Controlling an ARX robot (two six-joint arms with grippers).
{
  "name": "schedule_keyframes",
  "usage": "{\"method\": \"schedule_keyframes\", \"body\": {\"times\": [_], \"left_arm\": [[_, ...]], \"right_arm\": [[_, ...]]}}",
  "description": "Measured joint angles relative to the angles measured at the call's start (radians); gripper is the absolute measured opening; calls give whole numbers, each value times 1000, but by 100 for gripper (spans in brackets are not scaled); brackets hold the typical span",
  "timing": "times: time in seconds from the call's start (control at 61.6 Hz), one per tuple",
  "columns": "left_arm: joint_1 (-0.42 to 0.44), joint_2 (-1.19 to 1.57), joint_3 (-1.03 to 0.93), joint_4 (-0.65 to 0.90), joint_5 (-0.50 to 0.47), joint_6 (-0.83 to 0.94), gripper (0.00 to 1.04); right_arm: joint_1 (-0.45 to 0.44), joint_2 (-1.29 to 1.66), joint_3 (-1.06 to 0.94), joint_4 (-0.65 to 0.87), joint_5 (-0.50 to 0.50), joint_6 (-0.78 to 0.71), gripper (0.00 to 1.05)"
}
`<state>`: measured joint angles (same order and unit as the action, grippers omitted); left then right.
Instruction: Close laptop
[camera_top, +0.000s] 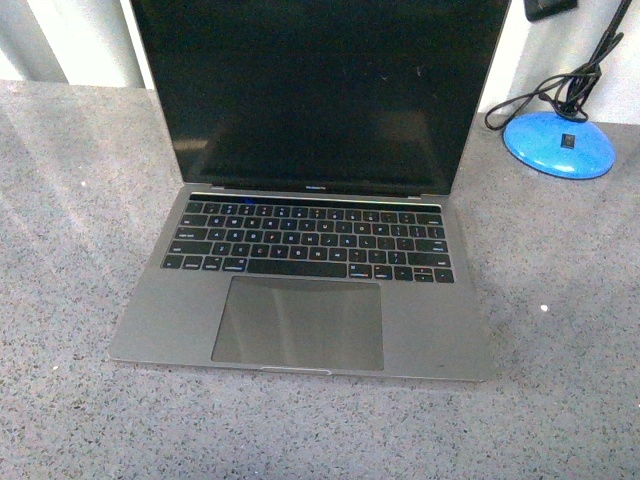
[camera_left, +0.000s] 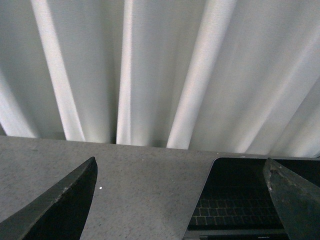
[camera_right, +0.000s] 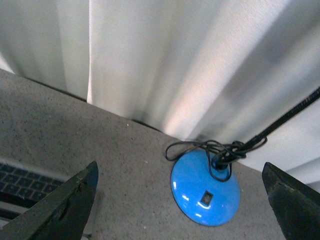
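Operator: Closest to my front camera is the speckled grey surface (camera_top: 80, 420). Right behind that strip sits the laptop (camera_top: 440, 330), front edge toward me, dead centre.

Spotter: Lid?

Operator: Up, wide open. The black screen (camera_top: 320, 90) is dark and runs off the top of the view. The black keyboard (camera_top: 310, 240) and big trackpad (camera_top: 298, 322) are both uncovered.

Spotter: Where are your hands?

Operator: Only a bit of the right arm shows from the front, at the top edge. On the left wrist camera the left hand (camera_left: 180, 165) is spread wide, its 2 dark fingers (camera_left: 60, 205) well apart with nothing between them. It looks over the surface beside the laptop's left edge, and I catch a screen corner and some keys by 1 finger. A white curtain (camera_left: 150, 70) hangs behind.

Spotter: And the right?

Operator: The right hand (camera_right: 180, 166) is spread wide too, holding nothing. Between its fingers I see a blue lamp base (camera_right: 200, 180) with a black cable (camera_right: 234, 149) coiled on it. It sits on the surface to the laptop's right, apart from it.
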<state>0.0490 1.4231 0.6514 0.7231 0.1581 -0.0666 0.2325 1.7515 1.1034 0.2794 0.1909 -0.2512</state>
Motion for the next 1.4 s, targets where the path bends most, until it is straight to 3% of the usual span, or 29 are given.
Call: {"method": "schedule_keyframes", "body": {"times": [0.211, 0.357, 0.762, 0.892, 1.395], "left_arm": [[-78, 85, 101, -88, -10, -34, 98], [-114, 129, 154, -114, -8, -70, 74], [-172, 223, 280, -122, 11, -98, 3], [-193, 269, 319, -182, 10, -115, 4], [-241, 366, 446, -250, -10, -139, 4]], "right_arm": [[39, 103, 150, -45, -2, 16, 95], [50, 139, 180, -41, 13, 25, 93], [70, 173, 302, -58, 1, 51, 21], [76, 187, 323, -70, -4, 88, 1], [86, 219, 354, -79, -59, 228, 1]]}}
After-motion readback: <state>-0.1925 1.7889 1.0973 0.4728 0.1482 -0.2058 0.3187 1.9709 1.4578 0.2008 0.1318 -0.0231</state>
